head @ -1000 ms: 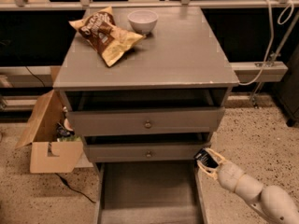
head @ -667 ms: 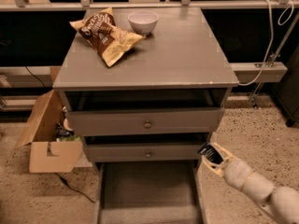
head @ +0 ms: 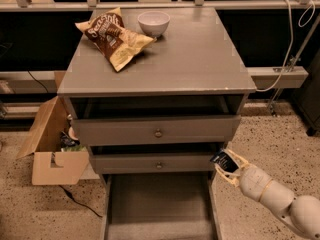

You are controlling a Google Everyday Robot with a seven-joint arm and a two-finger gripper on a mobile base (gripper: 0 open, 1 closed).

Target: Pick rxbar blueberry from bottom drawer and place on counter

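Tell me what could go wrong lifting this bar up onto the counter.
1. The gripper holds the snack bar low beside the cabinet's right side. A straight lift may clip the half-open top drawer or the counter edge overhanging it.
2. The chip bag and bowl sit at the back left, so aim for the bare front right.

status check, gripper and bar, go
Gripper shut on rxbar blueberry, right of bottom drawer. Not yet on counter. Chip bag, bowl at counter's far side.
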